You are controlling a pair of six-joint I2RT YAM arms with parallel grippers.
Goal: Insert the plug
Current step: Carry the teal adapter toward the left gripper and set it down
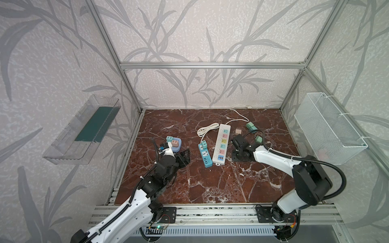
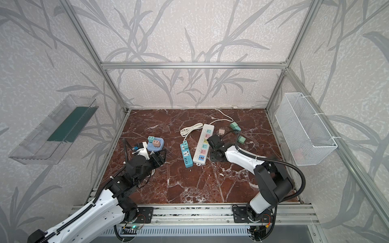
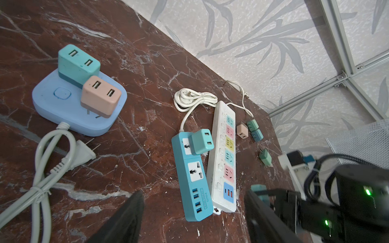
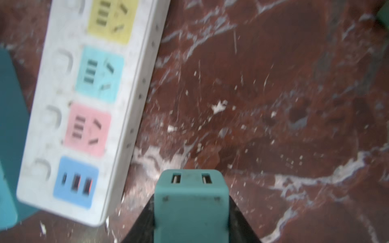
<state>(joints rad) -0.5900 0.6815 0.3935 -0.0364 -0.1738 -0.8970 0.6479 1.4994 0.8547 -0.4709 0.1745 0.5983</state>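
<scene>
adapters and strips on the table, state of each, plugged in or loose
white strip, all sockets empty
blue strip, small teal adapter plugged in
light blue hub, big teal adapter seated, pink adapter half in, prongs showing
hub plug, loose on table
four spare adapters, unplugged beside white strip
held teal adapter, gripped by right fingers, not inserted
left fingers, open, empty

Marble table (image 1: 210,185) — white strip (image 1: 221,144), blue strip (image 1: 205,156)

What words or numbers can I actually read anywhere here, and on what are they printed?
"S204": on the blue power strip, beside its USB ports.
A smaller framed line next to it: too small to read.
White power strip: only socket slots, no readable text.
Teal USB charger: blurred, no print visible.
</scene>
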